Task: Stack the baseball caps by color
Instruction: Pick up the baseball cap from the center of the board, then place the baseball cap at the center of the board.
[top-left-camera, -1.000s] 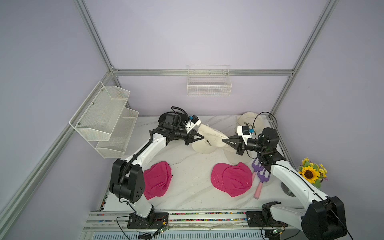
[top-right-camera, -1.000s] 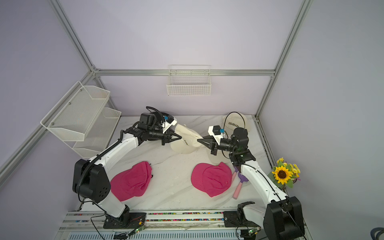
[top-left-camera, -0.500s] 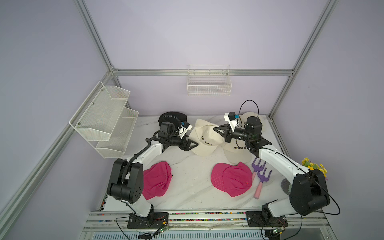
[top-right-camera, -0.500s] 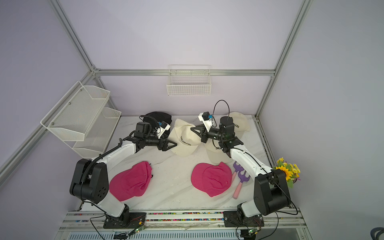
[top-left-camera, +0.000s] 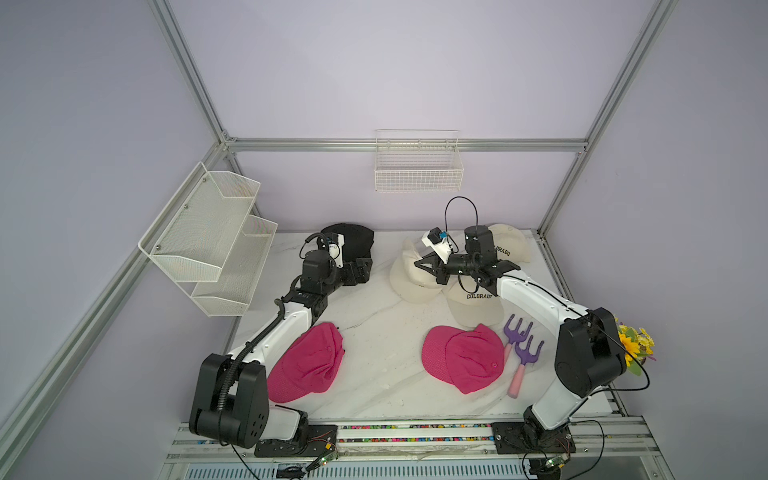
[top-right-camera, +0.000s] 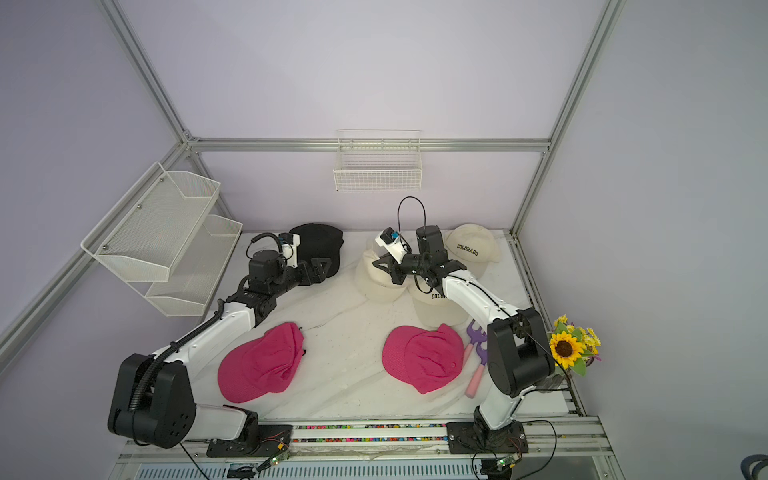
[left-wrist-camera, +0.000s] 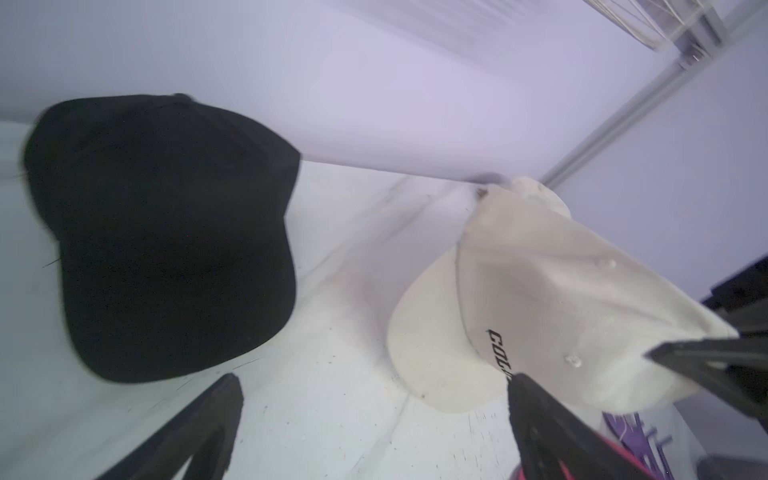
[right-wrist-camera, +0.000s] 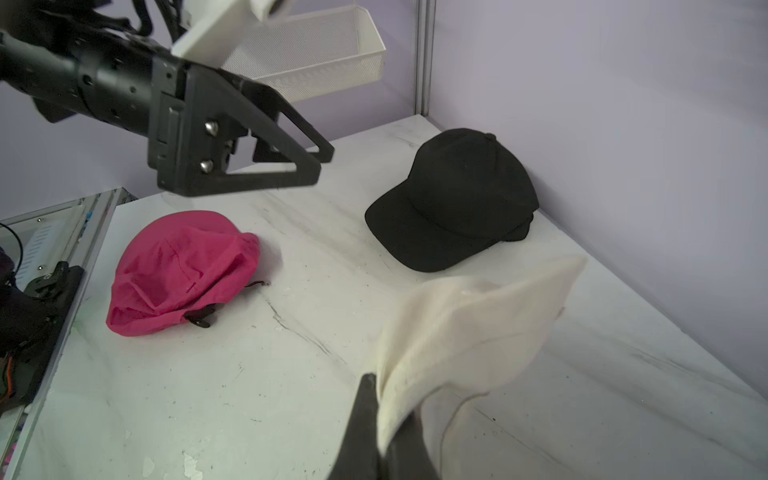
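White marble table (top-left-camera: 374, 332) carried, nearest, the left pink cap (top-left-camera: 309, 365) and the right pink cap (top-left-camera: 461, 357), beyond them the right gripper (top-left-camera: 420, 266) clamped on a cream cap (top-left-camera: 409, 284), and farthest the left gripper (top-left-camera: 365, 270) standing open just beside the black cap (top-left-camera: 353, 241).

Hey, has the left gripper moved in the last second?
Yes. The left gripper has pulled back from the cream cap, toward the black cap.

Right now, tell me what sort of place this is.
Likely a robot test booth, not a home: plain walls in a metal frame, two robot arms bolted to a front rail, and caps laid out on a table.
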